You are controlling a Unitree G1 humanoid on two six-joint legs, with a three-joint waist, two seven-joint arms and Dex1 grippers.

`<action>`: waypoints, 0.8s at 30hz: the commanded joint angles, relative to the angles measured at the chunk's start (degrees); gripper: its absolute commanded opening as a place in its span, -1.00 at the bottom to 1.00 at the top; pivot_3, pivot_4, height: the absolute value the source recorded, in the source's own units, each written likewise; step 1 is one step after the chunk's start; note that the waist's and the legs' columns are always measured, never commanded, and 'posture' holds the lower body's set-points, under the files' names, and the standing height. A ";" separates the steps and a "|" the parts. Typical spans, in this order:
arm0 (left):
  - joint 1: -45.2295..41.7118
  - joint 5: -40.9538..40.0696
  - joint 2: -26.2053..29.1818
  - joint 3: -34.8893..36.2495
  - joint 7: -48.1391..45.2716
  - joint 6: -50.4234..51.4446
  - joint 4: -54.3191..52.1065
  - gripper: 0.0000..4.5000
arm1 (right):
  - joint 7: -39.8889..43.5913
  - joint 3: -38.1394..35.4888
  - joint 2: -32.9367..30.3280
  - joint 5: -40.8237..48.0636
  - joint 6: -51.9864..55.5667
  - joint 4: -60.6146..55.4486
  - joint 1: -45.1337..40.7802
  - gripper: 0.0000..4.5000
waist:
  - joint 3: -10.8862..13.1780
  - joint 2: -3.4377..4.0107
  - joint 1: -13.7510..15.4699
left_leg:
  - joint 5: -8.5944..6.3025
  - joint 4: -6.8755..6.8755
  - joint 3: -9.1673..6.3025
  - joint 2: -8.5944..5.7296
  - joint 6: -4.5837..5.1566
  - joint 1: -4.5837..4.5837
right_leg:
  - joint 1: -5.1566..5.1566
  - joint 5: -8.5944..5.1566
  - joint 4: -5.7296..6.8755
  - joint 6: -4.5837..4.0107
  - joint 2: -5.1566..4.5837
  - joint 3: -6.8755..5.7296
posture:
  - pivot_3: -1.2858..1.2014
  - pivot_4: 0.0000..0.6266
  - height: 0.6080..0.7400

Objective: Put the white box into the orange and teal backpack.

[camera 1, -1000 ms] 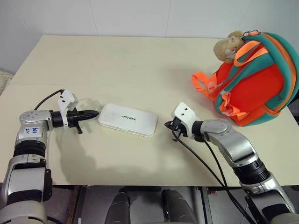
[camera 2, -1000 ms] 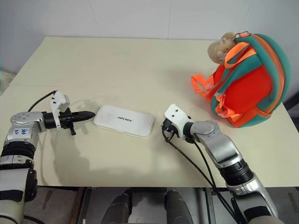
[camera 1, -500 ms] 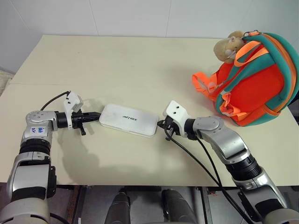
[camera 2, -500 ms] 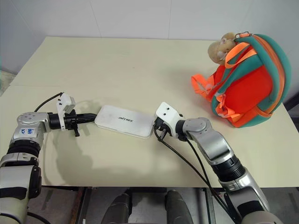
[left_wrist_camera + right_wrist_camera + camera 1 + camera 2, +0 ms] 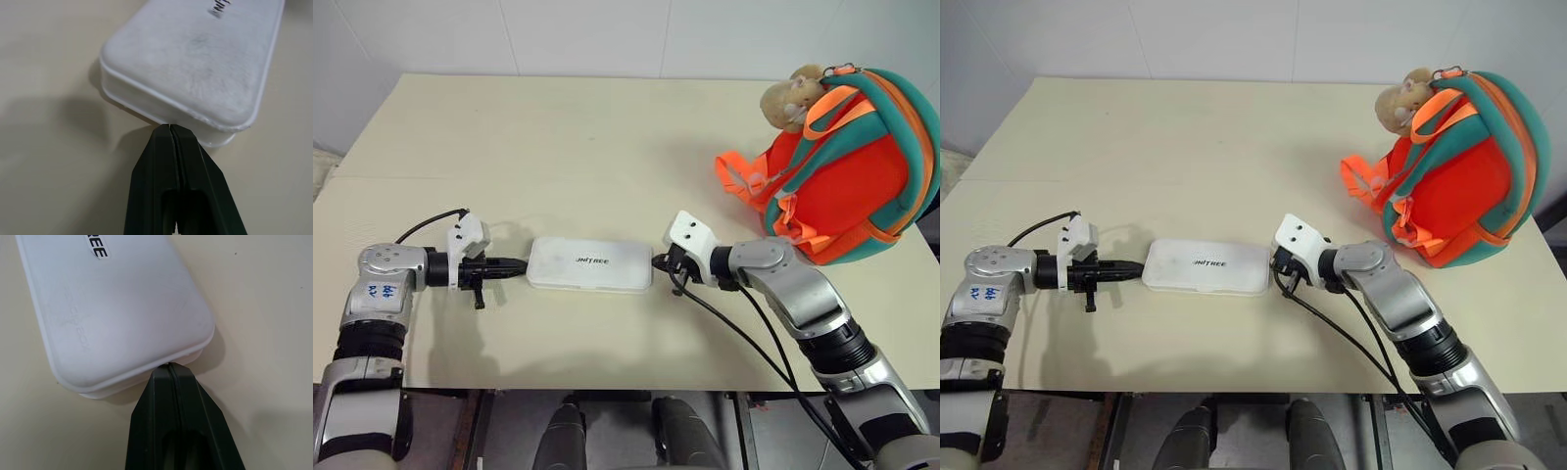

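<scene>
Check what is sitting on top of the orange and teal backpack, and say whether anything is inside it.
A tan plush toy sits on top of the orange and teal backpack. Its inside is covered from view.

Box ends: the left gripper [image 5: 517, 263] and the right gripper [image 5: 658, 262], each with fingers pressed together, touch the two short ends of the box [image 5: 590, 264], blocking both.
Box long sides: bare table [image 5: 558, 147] on both.
Box to backpack: open tabletop; the right arm lies partly across it.
Backpack [image 5: 847, 171]: near the table's right edge, straps [image 5: 739, 176] spilling toward the box.
</scene>
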 commanded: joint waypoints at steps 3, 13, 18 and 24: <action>4.65 -2.79 0.50 -0.91 -0.42 4.90 -10.58 -0.98 | 4.08 1.44 -0.76 1.56 -1.97 -5.04 0.40 -1.00 | 0.00 0.00 0.00 | 0.00 0.00 0.00 0.00 0.00 0.02 | 0.01 -0.01 0.00 -0.02 0.00 0.00 | 0.03 -0.52 1.00; 11.11 -3.90 2.45 0.61 1.13 8.56 -17.69 -0.98 | 6.28 1.47 -3.09 1.74 -0.68 -7.94 2.05 -1.00 | 0.00 -0.01 0.01 | -0.01 -0.03 0.02 0.01 0.00 0.03 | 0.00 -0.04 -0.03 -0.07 -0.01 0.02 | 0.03 -0.52 1.00; 12.74 -4.18 3.37 0.98 2.30 9.77 -19.52 -0.98 | 6.58 1.39 -3.84 1.62 -1.09 -7.96 2.24 -1.00 | 0.00 -0.01 0.05 | -0.01 -0.03 0.02 0.00 0.00 0.02 | 0.00 -0.04 -0.06 -0.07 -0.02 0.01 | 0.03 -0.52 1.00; 14.11 -5.36 5.27 2.50 3.10 10.17 -20.30 -0.98 | 6.66 0.50 -5.21 1.15 -1.91 -7.05 2.24 -1.00 | 0.00 -0.01 0.03 | -0.01 -0.04 0.02 0.00 0.00 0.02 | 0.00 -0.04 -0.09 -0.08 -0.02 0.02 | 0.03 -0.52 1.00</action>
